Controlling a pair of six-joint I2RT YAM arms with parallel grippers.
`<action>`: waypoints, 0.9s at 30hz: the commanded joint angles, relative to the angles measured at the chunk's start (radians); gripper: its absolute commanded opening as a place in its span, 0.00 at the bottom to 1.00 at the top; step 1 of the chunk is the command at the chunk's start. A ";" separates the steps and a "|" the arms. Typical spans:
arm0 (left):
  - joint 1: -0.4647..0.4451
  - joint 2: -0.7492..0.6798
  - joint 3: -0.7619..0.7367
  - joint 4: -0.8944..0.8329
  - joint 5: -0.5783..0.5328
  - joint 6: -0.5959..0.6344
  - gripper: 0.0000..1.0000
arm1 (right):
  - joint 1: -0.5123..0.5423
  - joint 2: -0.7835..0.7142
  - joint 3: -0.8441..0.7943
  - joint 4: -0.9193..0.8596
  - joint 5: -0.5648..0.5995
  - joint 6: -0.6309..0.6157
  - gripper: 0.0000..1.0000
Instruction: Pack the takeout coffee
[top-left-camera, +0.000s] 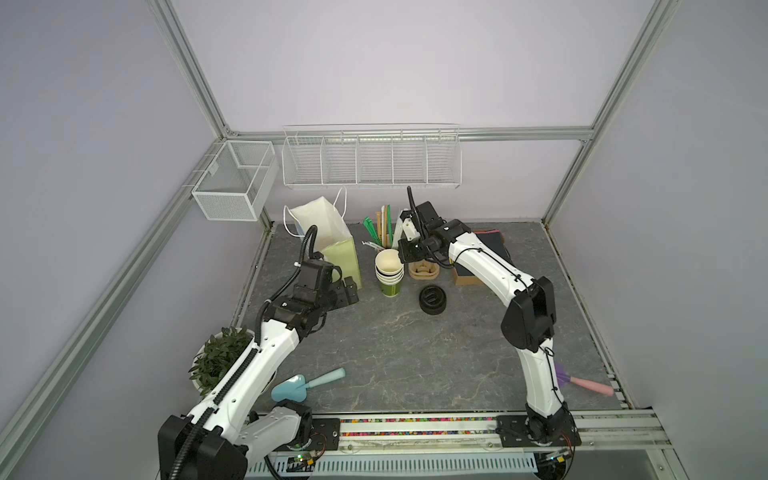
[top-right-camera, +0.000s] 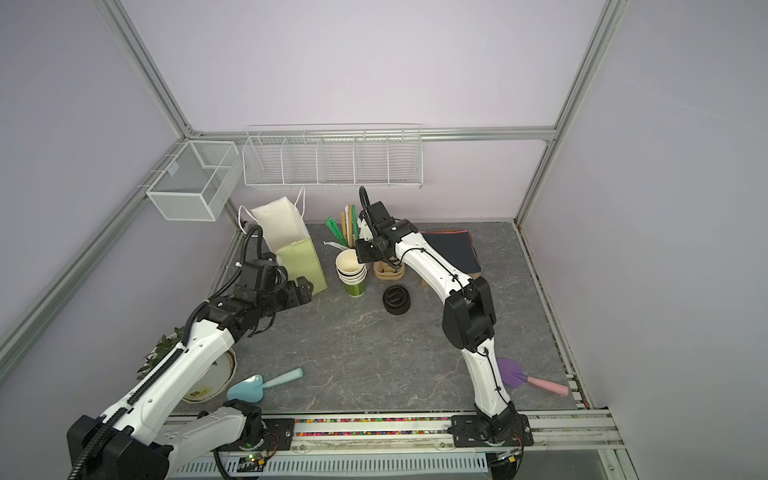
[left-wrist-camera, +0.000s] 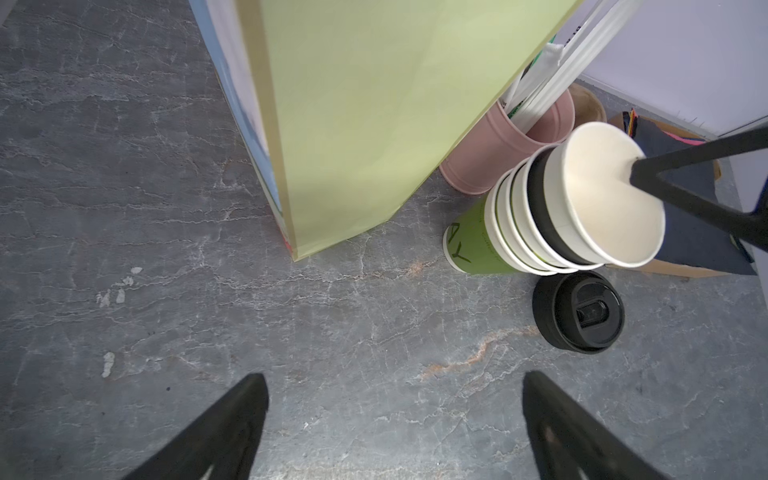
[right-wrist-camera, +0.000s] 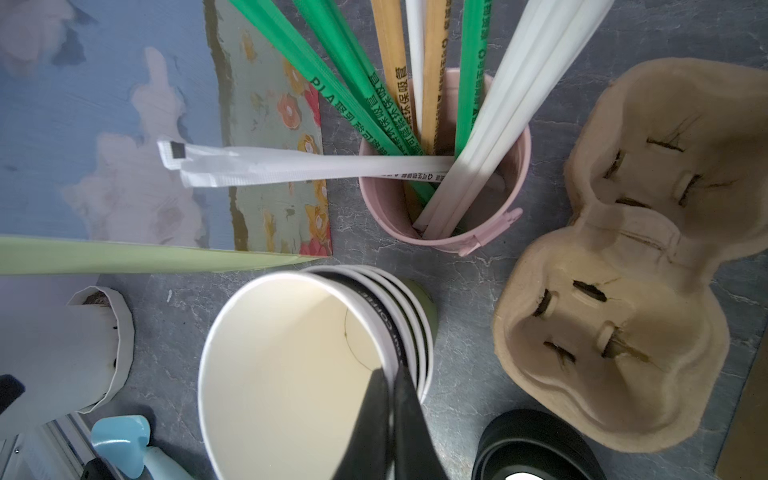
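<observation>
Right tool (right-wrist-camera: 388, 376) clenched on the rim of the top paper cup (right-wrist-camera: 282, 365), one finger inside. Cup sits nested on the cup stack (top-left-camera: 390, 286), between paper bag (top-left-camera: 338, 259) and black lids (top-left-camera: 432, 299). Left tool (left-wrist-camera: 393, 376) released, empty, over table (top-left-camera: 415, 361) beside the bag.

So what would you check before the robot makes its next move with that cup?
1. Right hand closed on the top cup rim: ok, one finger inside, one outside.
2. Top cup free of the cup stack beneath it: cannot tell.
3. Left hand open and empty: ok.
4. Paper bag upright, mouth open: ok.
5. Lid on the top cup: not ok, none fitted; the black lids sit beside the stack.
</observation>
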 joint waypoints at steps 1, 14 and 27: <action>-0.005 0.009 0.035 -0.030 -0.025 -0.005 0.96 | -0.009 -0.073 -0.012 0.031 -0.032 0.021 0.07; -0.006 0.012 0.050 -0.049 -0.067 -0.014 0.99 | -0.027 -0.094 0.049 0.006 -0.062 0.024 0.07; -0.004 0.060 0.128 -0.113 -0.127 -0.034 0.99 | -0.083 -0.290 0.005 -0.021 -0.016 -0.006 0.06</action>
